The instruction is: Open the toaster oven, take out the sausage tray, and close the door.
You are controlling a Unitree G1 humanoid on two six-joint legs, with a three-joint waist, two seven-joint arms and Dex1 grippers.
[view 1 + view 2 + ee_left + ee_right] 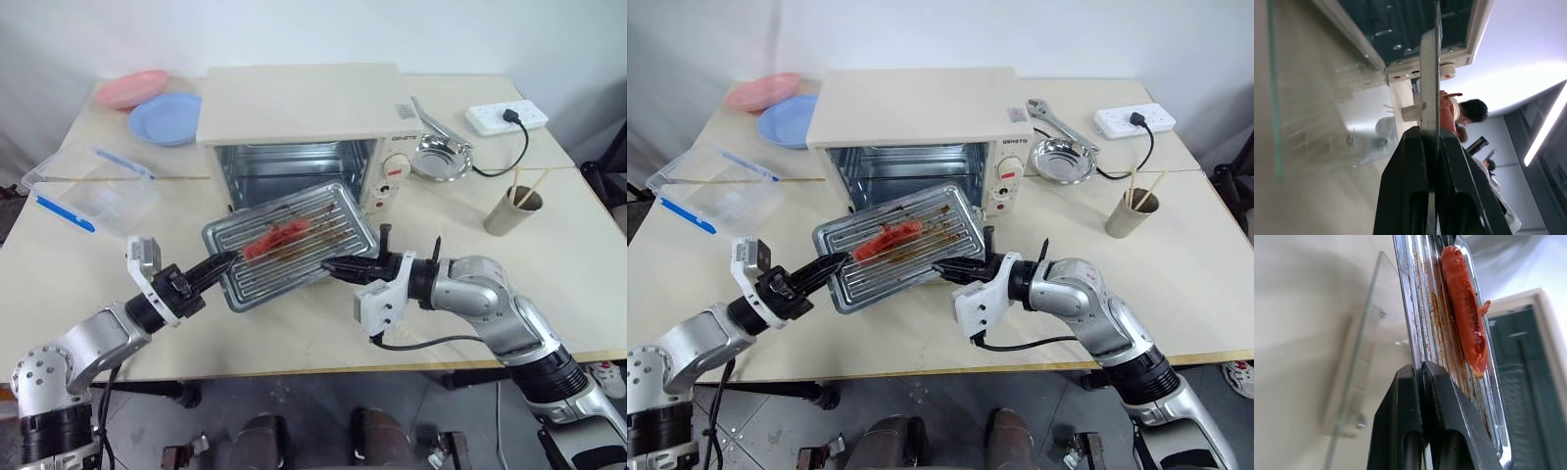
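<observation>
At frame center, the sausage tray [290,243] hangs between the left end effector [223,260] and right end effector [338,267], each clenched on an edge.

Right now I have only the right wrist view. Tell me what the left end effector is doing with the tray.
Observer: The left end effector is shut on the left edge of the shiny ribbed rectangular metal tray, opposite the right end effector.
Operator: Say where the tray is relative to the oven.
Observer: It is held outside the cream-white boxy toaster oven, in front of its open cavity.
Operator: List what stands to the oven's right.
Observer: A small round steel bowl stands there, and nearer to the robot a tan cup holding wooden sticks.
</observation>
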